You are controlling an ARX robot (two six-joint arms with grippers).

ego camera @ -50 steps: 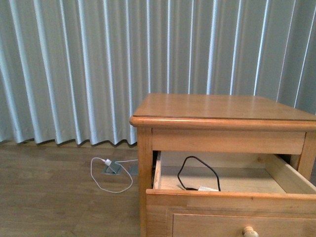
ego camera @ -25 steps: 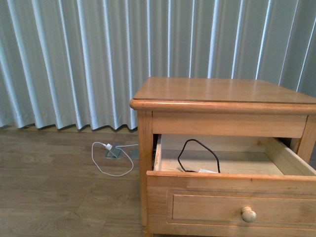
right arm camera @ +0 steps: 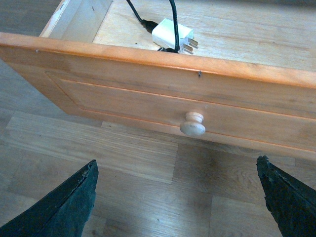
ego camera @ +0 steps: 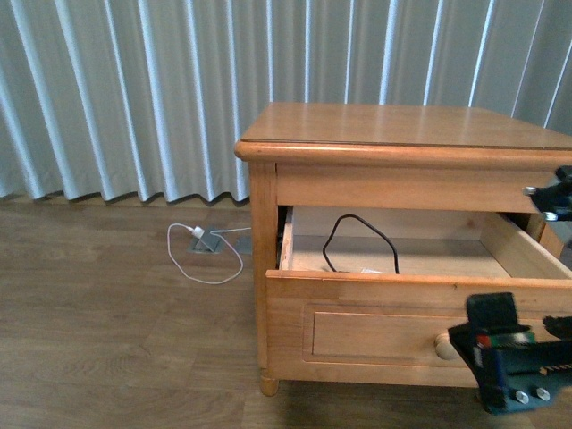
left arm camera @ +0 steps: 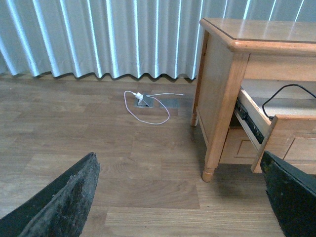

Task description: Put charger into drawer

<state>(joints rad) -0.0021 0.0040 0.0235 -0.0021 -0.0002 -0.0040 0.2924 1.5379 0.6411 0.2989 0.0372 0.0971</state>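
The small white plug-block charger [right arm camera: 170,33] lies inside the open honey-coloured wooden drawer [right arm camera: 148,94]; my right gripper [right arm camera: 176,163] and left gripper [left arm camera: 178,158] both gape, holding nothing. Its thin black cable loop [ego camera: 359,239] (arching above the rim) could snag under the nightstand's rail [ego camera: 402,188] if I push it shut. Wood-plank floor [ego camera: 107,313], pale pleated curtains [ego camera: 134,89] behind.

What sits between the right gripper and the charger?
In the right wrist view, the drawer front and its knob stand between the right gripper and the charger inside.
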